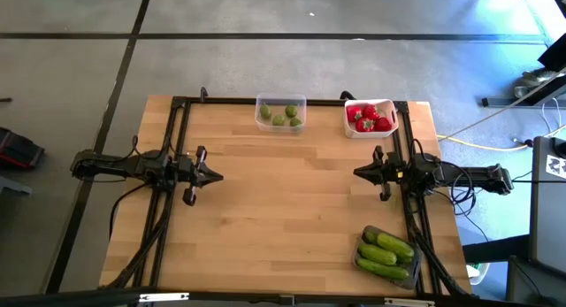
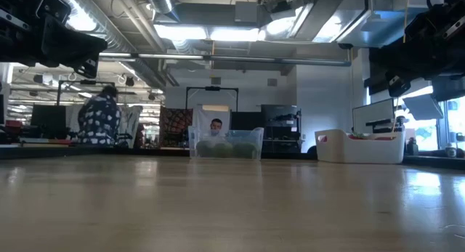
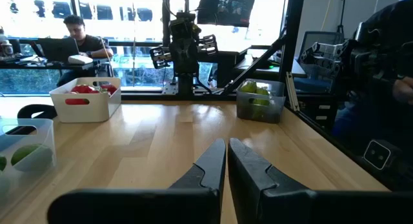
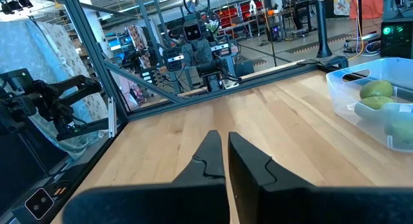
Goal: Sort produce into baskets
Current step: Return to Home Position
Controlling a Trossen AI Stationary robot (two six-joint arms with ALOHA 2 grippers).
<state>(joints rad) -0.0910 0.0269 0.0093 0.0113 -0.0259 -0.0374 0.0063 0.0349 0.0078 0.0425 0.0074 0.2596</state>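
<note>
No produce lies loose on the table; both the left gripper and the right gripper hover pressed together, facing each other mid-table.

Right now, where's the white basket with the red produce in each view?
High view: white basket at the table's far edge, right of centre.
Low view: at right, on the far table edge.
Left wrist view: at left, red produce showing above its rim.
Right wrist view: not in it.
Shared landmark: the clear basket of green fruits beside it.
</note>
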